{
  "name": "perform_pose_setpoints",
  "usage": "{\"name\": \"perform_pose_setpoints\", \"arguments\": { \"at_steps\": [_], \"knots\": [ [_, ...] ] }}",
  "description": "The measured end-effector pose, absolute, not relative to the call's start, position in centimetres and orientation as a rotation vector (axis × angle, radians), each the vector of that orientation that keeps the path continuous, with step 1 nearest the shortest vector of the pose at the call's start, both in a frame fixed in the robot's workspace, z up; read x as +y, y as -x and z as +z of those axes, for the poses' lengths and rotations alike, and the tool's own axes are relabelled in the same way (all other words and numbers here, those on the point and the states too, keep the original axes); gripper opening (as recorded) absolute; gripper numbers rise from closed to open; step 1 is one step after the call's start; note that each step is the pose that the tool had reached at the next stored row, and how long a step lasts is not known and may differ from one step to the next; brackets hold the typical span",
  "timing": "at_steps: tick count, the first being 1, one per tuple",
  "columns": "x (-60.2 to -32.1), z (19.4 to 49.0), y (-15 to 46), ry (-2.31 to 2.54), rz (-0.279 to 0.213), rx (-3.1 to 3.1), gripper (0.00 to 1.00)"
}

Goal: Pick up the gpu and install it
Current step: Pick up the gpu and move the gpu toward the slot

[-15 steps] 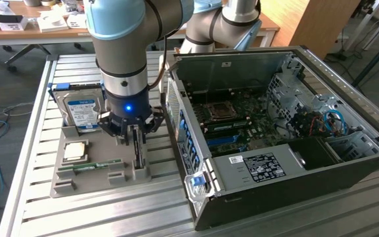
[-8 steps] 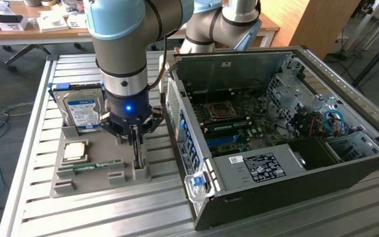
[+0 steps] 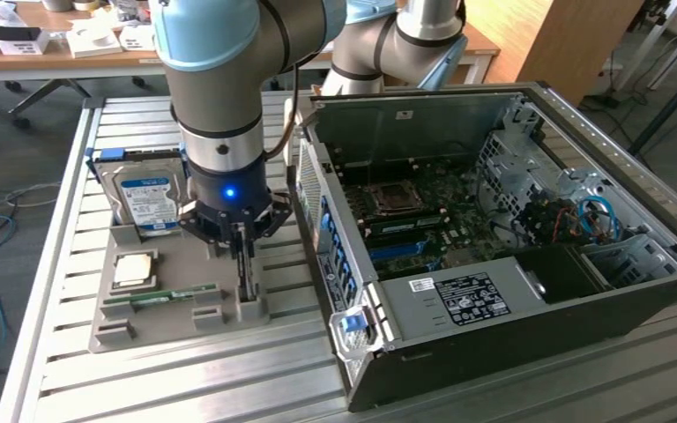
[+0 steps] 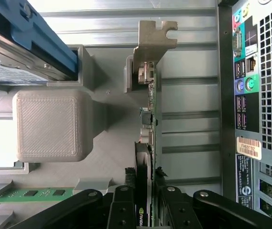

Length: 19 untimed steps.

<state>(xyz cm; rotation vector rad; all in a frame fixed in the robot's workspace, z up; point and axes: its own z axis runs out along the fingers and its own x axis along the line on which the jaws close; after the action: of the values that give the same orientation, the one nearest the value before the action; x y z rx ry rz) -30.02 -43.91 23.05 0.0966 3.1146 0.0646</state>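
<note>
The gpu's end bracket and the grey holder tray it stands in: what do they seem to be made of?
End bracket of the gpu: likely thin sheet metal, dull grey and unpainted; it is flat, with a stamped notch and a bent tab.
Holder tray: probably 3D-printed plastic, matte light grey; fine parallel layer lines cover its block face.
</note>
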Motion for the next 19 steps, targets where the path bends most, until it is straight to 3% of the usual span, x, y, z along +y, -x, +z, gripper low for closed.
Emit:
{"name": "perform_pose_setpoints", "arguments": {
  "at_steps": [19],
  "knots": [
    [-43.9,25.0,30.0,-0.096,0.065,3.115,0.26]
  ]
}}
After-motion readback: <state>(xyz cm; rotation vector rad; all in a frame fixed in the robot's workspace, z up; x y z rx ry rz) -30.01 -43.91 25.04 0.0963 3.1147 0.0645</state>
